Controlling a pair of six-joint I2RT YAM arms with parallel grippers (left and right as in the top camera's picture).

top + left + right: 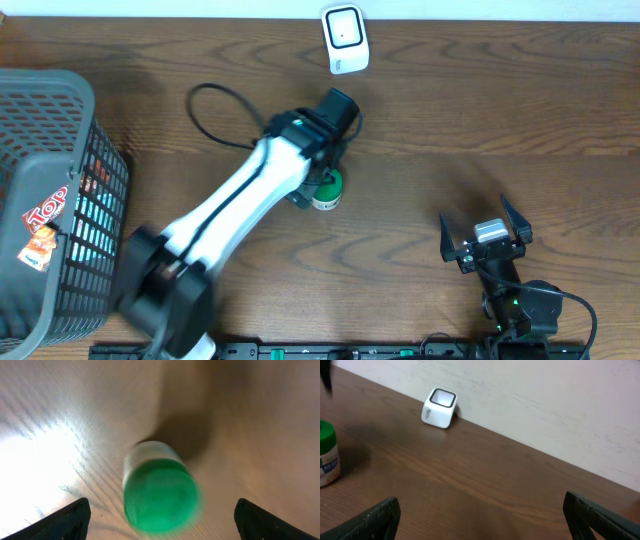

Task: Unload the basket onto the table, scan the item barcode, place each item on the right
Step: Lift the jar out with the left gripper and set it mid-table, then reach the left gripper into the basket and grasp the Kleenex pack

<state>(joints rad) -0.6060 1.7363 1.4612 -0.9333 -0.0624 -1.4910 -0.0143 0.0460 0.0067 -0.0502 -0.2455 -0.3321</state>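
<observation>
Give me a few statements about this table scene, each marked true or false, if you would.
1. The green-lidded jar stands upright on the table. True.
2. The left end effector is clamped on the jar. False: it is open around the jar and not touching it.
3. The white scanner sits by the wall. True.
4. The right end effector holds the scanner. False: it is open and empty, well away from it.

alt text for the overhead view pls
The left arm reaches over a green-capped bottle at mid-table. A white scanner sits at the far edge, a grey basket of goods at the left, and the right gripper rests open at lower right.
</observation>
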